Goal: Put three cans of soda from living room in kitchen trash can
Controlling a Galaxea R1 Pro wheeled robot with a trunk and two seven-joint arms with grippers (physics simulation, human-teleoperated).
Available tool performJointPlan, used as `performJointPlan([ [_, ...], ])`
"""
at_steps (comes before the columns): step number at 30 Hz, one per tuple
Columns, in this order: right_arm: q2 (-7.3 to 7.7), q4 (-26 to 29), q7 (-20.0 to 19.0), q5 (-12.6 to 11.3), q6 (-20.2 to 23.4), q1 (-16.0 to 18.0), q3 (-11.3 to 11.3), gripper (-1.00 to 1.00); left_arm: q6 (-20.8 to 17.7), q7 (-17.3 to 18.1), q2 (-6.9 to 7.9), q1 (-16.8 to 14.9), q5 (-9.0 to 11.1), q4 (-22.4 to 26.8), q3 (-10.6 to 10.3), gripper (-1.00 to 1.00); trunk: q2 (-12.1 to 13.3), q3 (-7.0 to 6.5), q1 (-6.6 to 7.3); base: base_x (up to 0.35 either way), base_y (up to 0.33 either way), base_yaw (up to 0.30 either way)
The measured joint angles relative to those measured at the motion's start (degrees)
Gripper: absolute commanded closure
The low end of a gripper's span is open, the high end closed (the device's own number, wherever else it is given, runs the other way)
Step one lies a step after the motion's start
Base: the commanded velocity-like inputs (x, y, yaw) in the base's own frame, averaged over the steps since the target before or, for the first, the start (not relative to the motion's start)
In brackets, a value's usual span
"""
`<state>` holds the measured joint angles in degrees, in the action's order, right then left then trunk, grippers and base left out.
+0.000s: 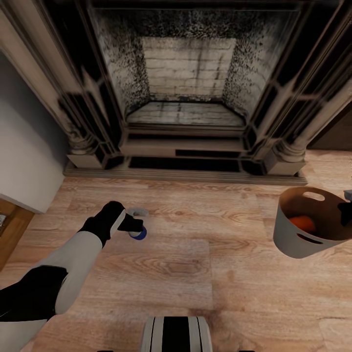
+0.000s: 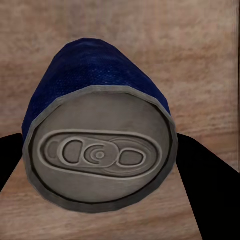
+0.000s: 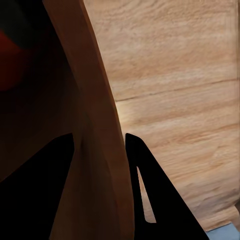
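The left gripper (image 1: 135,226) is reaching down over the wood floor (image 1: 195,254) in front of the fireplace (image 1: 186,98), and the blue can (image 1: 139,234) is sitting right at its tip. In the left wrist view the blue can (image 2: 97,145) is lying between the 2 dark fingers (image 2: 210,175), 1 on each flank, with its silver top turned toward the camera, so its long axis is running along the fingers' own direction and away toward the floor; the fingers are standing about a can's width apart and appear to be touching or nearly touching its sides, though I cannot tell whether they are pressing on it. The trash can (image 1: 305,225) is hanging off to the right of the fireplace hearth, above the floor, with 1 orange can (image 1: 303,223) lying inside it. The right gripper (image 3: 100,150) is holding the trash can by its wall (image 3: 95,130), 1 finger inside the brown lining and 1 outside, narrowly closed on it. As a judgement, the left arm is the nearer one by far, and the coming move is turning on whether the fingers are squeezing across the can's round sides before lifting it toward the trash can
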<state>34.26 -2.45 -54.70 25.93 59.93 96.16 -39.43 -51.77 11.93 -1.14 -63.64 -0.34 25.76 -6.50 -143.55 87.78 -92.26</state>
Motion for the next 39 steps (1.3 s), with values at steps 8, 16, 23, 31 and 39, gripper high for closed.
performJointPlan([
  [8,0.02,0.0,0.0,0.1,0.0,0.0,-0.1,1.00,0.0,0.1,0.00,0.0,0.0,-0.2,0.0,1.00,0.1,-1.77,0.21,0.000,0.000,0.000],
  [16,-0.03,0.1,-0.1,-0.1,0.1,-0.7,0.0,1.00,-0.4,0.7,0.11,0.0,0.1,-0.2,0.1,1.00,0.2,-3.54,0.41,0.000,0.000,0.000],
  [23,-0.42,0.1,-0.5,0.0,0.0,-1.1,-0.4,1.00,-3.9,1.0,0.19,0.0,-0.2,-0.8,0.2,1.00,0.3,-5.09,0.59,0.000,0.000,0.000],
  [31,-1.00,0.8,-5.0,-1.3,0.1,-4.3,0.6,1.00,-8.2,1.5,0.71,-4.4,-0.5,-2.4,0.0,1.00,3.5,-6.53,2.34,0.000,0.000,0.000],
  [39,-1.53,4.3,-5.4,-0.2,-0.1,-6.5,0.2,1.00,-8.2,17.0,3.05,-16.8,-0.3,-14.0,-0.1,1.00,6.7,-7.97,4.10,0.000,0.000,0.000],
])
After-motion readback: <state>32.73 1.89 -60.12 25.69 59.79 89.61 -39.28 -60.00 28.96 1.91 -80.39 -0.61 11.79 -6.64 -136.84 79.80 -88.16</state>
